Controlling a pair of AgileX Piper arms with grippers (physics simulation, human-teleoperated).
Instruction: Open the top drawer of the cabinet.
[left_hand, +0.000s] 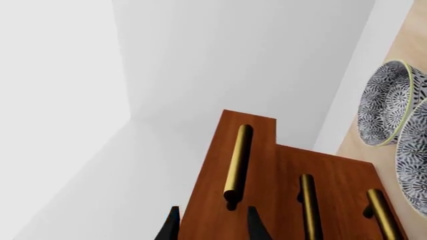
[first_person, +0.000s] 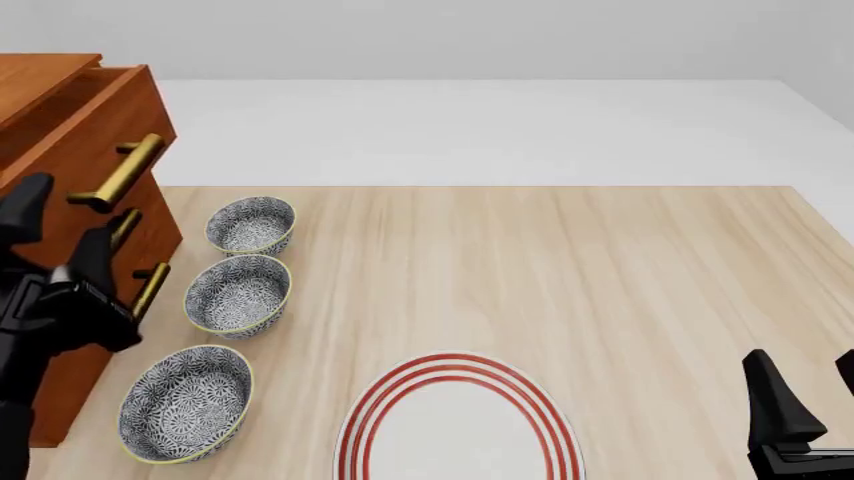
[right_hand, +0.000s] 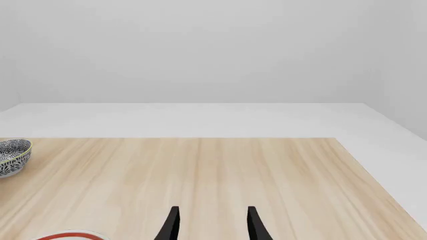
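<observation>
Reddish-brown wood formed the cabinet (first_person: 114, 215) at the table's left edge; its top drawer (first_person: 80, 125), likely stiff and heavy, was seen partly pulled out. Its brass handle (left_hand: 237, 161) sat just beyond the left gripper (left_hand: 210, 225), jaws spread empty.

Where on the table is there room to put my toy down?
The big bare patch is the wood right of the bowls and beyond the striped plate, out to the far and right edges. It is crowded on the left, where three bowls line up beside the cabinet and the left gripper.
</observation>
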